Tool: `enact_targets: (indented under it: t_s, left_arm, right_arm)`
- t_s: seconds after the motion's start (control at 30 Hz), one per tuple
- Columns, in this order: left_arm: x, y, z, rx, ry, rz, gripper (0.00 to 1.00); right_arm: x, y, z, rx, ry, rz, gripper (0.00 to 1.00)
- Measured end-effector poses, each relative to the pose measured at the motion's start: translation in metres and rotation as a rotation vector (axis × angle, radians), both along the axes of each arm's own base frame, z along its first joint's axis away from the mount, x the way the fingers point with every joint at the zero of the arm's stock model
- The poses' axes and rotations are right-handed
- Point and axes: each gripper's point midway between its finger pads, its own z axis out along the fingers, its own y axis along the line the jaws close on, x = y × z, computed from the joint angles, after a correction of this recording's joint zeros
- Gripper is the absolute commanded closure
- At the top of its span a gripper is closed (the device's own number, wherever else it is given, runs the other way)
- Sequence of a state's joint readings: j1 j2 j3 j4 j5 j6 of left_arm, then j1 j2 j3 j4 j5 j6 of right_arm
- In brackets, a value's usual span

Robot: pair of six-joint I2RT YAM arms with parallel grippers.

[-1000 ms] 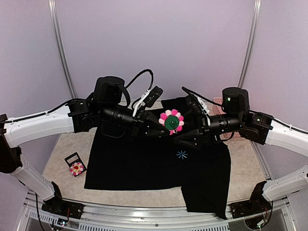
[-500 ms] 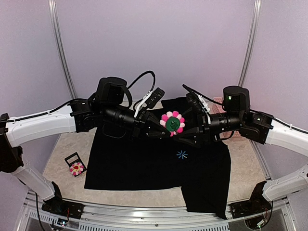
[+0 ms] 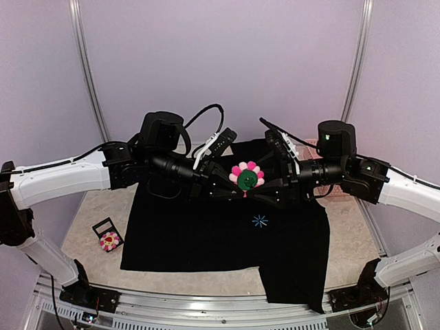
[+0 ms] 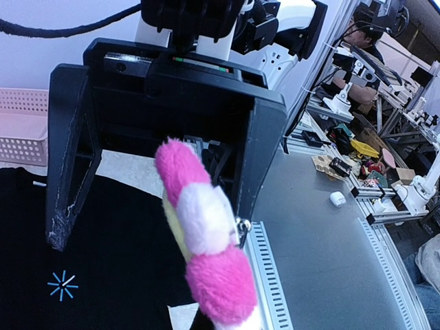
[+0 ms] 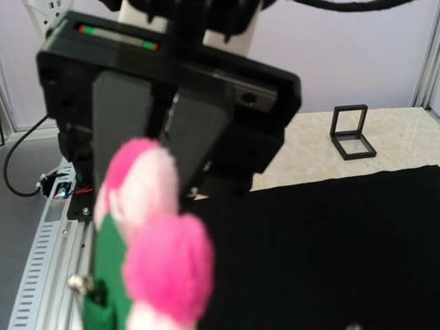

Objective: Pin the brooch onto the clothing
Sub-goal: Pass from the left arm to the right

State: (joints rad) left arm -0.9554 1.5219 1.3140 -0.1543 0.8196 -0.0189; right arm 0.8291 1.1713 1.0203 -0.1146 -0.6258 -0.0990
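The brooch (image 3: pixel 246 177), a plush flower with pink and white petals and a dark green back, is held in the air above the chest of the black T-shirt (image 3: pixel 206 234). My left gripper (image 3: pixel 230 183) is shut on it from the left. It shows edge-on in the left wrist view (image 4: pixel 206 234) and blurred in the right wrist view (image 5: pixel 155 234). My right gripper (image 3: pixel 265 184) is open, its fingers (image 4: pixel 69 172) spread either side of the brooch, one beside the metal pin. The light-blue starburst (image 3: pixel 260 221) lies below on the shirt.
A second flower brooch (image 3: pixel 108 240) lies by a small black frame (image 3: pixel 103 225) on the table at the left. A pink basket (image 3: pixel 313 146) stands at the back right. A metal rail (image 3: pixel 206 302) runs along the table's front edge.
My right gripper has barely moved. The left gripper has barely moved with the brooch.
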Motion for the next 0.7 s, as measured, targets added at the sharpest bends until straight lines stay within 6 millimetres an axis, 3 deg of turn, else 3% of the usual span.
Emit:
enact_targets:
  t_s: [0.23, 0.43, 0.57, 0.7]
  left_arm:
    - [0.000, 0.000, 0.000, 0.000, 0.000, 0.000, 1.00]
    - [0.000, 0.001, -0.002, 0.009, 0.005, 0.000, 1.00]
    - [0.000, 0.000, -0.004, 0.014, 0.008, -0.001, 1.00]
    - [0.000, 0.000, -0.005, 0.016, 0.011, -0.002, 1.00]
  right_arm:
    - [-0.007, 0.000, -0.003, -0.012, 0.025, 0.041, 0.18]
    - [-0.019, -0.001, 0.009, -0.016, 0.044, 0.096, 0.20]
    - [-0.021, -0.002, 0.013, -0.017, 0.045, 0.106, 0.28]
    - [-0.022, -0.002, 0.008, -0.034, 0.059, 0.112, 0.47]
